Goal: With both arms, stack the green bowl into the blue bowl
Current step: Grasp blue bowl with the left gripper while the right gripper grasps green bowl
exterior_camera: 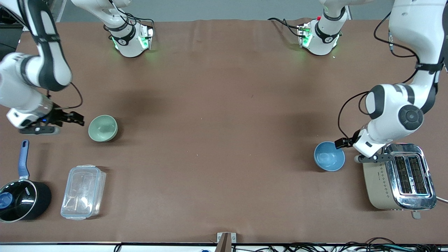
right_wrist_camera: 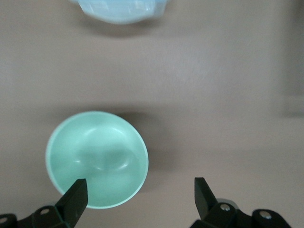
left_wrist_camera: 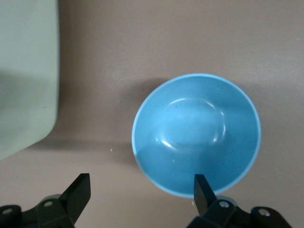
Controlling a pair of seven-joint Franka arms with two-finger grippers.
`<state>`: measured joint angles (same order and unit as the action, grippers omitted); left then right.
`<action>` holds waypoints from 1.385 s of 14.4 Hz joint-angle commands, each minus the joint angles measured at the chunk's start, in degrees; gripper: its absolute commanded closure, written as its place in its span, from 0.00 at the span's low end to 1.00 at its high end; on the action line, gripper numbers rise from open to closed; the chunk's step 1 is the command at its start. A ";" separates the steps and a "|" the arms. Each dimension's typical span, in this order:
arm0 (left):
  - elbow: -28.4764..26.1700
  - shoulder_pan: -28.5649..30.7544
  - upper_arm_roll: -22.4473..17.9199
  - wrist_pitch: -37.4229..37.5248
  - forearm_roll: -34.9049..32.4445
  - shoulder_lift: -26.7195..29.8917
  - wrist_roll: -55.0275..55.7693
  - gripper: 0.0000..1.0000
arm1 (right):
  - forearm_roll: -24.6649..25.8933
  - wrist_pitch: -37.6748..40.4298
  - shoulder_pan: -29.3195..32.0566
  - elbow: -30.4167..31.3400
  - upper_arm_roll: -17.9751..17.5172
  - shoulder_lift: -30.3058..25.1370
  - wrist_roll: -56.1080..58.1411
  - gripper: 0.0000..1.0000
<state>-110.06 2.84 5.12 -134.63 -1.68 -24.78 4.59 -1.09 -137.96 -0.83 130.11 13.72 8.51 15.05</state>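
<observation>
Front view: the green bowl [exterior_camera: 103, 128] sits toward the right arm's end, the right gripper [exterior_camera: 71, 118] just beside it; the blue bowl [exterior_camera: 329, 156] sits beside the toaster [exterior_camera: 399, 176], left gripper [exterior_camera: 342, 142] at its rim.

Left wrist view: the left gripper's fingers [left_wrist_camera: 80, 192] are spread, blue bowl [left_wrist_camera: 196, 133] upright under them.

Right wrist view: the right gripper's fingers [right_wrist_camera: 76, 195] are spread, one over the green bowl [right_wrist_camera: 97, 158].

I see green bowl [exterior_camera: 103, 128] toward right arm's end of table, right gripper [exterior_camera: 77, 118] just beside it, spread wide; saucepan [exterior_camera: 21, 199] and lidded container [exterior_camera: 83, 192] side by side nearer front camera than green bowl; blue bowl [exterior_camera: 329, 156] toward left arm's end, toaster [exterior_camera: 399, 176] beside it; left gripper [exterior_camera: 341, 142] open at blue bowl's rim.
</observation>
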 commanded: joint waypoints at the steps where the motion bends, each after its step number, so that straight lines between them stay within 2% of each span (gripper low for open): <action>1: 0.98 0.32 0.24 -2.99 -1.31 -2.55 0.25 0.14 | -2.06 -6.69 -0.05 2.69 -0.27 3.95 0.86 0.02; 3: 1.07 0.32 0.24 -4.49 -1.22 -3.69 0.25 0.23 | -2.51 -10.38 -0.14 2.69 -0.45 7.12 0.86 0.03; 4: 1.07 0.32 0.24 -4.94 -1.22 -3.87 0.33 0.36 | -2.60 -11.88 -0.14 2.87 -0.54 8.35 0.86 0.06; 5: 1.16 0.32 0.24 -5.20 -1.13 -4.66 0.33 0.42 | -2.60 -12.16 -0.14 2.87 -0.54 9.06 0.86 0.10; 7: 2.39 0.41 0.24 -5.20 -1.13 -6.15 0.51 0.45 | -2.60 -12.16 -0.23 3.74 -0.62 9.15 0.86 0.25; 9: 2.83 1.02 0.32 -5.20 -1.13 -6.68 0.60 0.57 | -2.69 -12.16 -0.23 4.45 -0.71 9.06 0.78 0.40; 10: 2.83 1.20 0.33 -5.20 -1.13 -6.68 0.60 0.69 | -3.56 -12.16 -0.31 4.71 -0.71 9.06 0.78 0.46; 12: 3.09 0.77 0.59 -5.12 -0.61 -6.77 0.60 0.94 | -4.80 -11.90 -0.84 4.80 -0.80 9.06 0.69 0.67; 13: 3.18 0.42 0.68 -5.12 -0.43 -6.77 0.60 1.00 | -6.02 -11.46 -1.10 4.71 -0.80 8.98 0.34 0.90; 14: 3.62 0.24 0.94 -4.94 -0.34 -6.69 1.38 1.00 | -8.12 -11.11 -1.37 4.63 -0.80 8.89 0.34 1.00; 16: 4.93 0.58 1.81 -3.28 -0.43 -5.81 2.53 1.00 | -9.10 -8.40 -1.54 3.75 -0.97 8.71 0.42 1.00; 20: 5.11 0.59 10.23 -0.28 -0.34 -3.08 8.39 1.00 | -9.19 3.45 -1.37 -1.69 -0.89 6.00 0.42 1.00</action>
<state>-104.59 3.42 11.36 -136.84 -1.68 -30.02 9.06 -9.18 -140.03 -2.18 130.45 12.94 16.80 15.05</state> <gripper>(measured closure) 0.956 0.947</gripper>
